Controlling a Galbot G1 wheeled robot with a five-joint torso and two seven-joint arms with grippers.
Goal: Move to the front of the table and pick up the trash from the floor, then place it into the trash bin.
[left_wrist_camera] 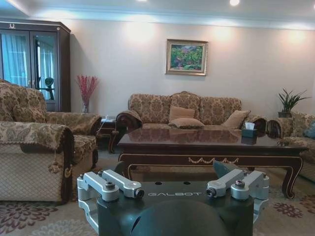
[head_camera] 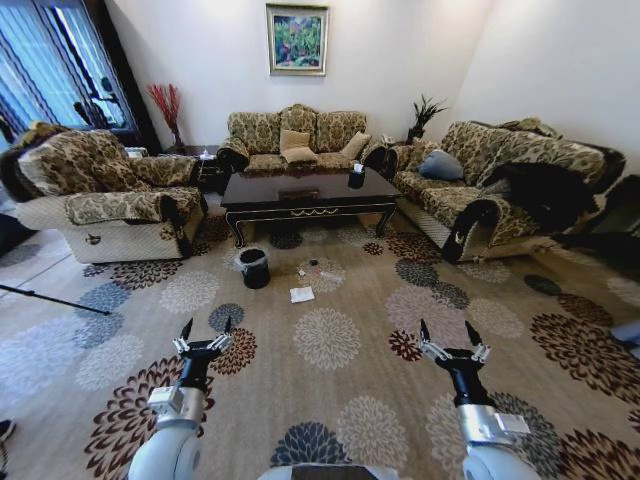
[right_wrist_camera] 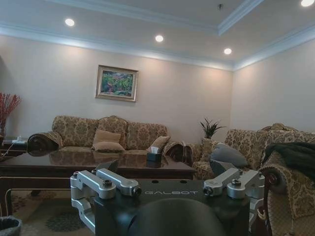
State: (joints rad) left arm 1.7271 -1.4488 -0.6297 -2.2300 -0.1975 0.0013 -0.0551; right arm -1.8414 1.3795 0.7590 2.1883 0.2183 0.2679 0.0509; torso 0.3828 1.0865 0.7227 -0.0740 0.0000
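The long dark table (head_camera: 300, 195) stands in front of the far sofa, some way ahead of me. The black trash bin (head_camera: 254, 267) with a clear liner sits on the carpet just before the table's left end. Trash lies to the bin's right: a folded white paper (head_camera: 301, 294) and small bits (head_camera: 316, 270) a little farther back. My left gripper (head_camera: 205, 331) and right gripper (head_camera: 450, 336) hover high over the carpet near me, both open with nothing held, well short of the trash. The left wrist view faces the table (left_wrist_camera: 206, 145) front on.
An armchair (head_camera: 105, 195) flanks the left and a long sofa (head_camera: 480, 190) the right. A black tissue box (head_camera: 356, 177) sits on the table. A dark thin pole (head_camera: 55, 299) lies on the floor at left. Patterned carpet stretches open between me and the trash.
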